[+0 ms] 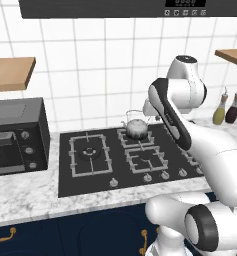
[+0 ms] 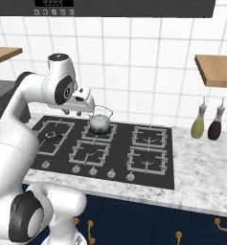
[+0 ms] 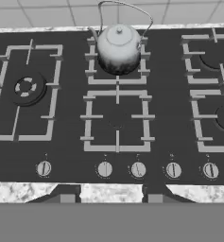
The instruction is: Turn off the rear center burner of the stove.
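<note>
You are looking down on the stove, a flat black glass cooktop set into a speckled marble tabletop. Square grey grates of thin bars are sitting over its burners. The rear center burner is lying at the back of the middle pair, and a rounded, polished metal kettle with a thin wire bail handle is sitting on its grate, covering most of it. The same kettle is showing in the left base view and the right base view. The front grate of the middle pair is lying bare just in front of it. The much larger grate with a ring burner is occupying the left end.

A row of five small round silver knobs is running along the front edge of the glass.

The end effector is hovering above the front edge of the stove, apart from the knobs; its two grey fingertips are standing spread, with nothing between them.

A black boxy microwave with round dials is standing left of the cooktop. Two slim bottles, one yellow-green and one dark, are standing against the white tiled wall to the right.
</note>
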You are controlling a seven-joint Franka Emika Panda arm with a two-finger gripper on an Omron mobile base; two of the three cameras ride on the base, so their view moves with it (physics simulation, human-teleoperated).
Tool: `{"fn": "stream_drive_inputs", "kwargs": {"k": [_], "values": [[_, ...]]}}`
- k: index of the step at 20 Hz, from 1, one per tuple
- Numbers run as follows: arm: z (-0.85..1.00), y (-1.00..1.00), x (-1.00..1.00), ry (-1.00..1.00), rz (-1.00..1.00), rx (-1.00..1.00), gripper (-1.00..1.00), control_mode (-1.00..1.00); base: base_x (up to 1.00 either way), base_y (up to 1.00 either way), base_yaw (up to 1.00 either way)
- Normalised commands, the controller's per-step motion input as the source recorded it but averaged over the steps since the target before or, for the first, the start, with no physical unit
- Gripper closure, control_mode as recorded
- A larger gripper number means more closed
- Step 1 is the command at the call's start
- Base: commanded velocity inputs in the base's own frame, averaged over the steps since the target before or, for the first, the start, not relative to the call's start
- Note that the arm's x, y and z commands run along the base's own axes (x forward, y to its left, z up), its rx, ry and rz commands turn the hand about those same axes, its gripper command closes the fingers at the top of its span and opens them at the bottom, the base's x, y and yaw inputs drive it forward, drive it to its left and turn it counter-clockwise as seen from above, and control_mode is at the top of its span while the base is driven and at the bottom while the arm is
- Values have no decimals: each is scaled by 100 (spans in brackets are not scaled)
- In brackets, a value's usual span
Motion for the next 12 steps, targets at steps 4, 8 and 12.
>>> {"fn": "stream_drive_inputs", "kwargs": {"k": [4,8,12], "values": [[-8,0,-33,0,0,-1,-100,-100,0,0,0],[-35,0,-61,4,0,-7,-100,-100,0,0,0],[-59,-3,-53,7,0,-3,-100,-100,0,0,0]]}}
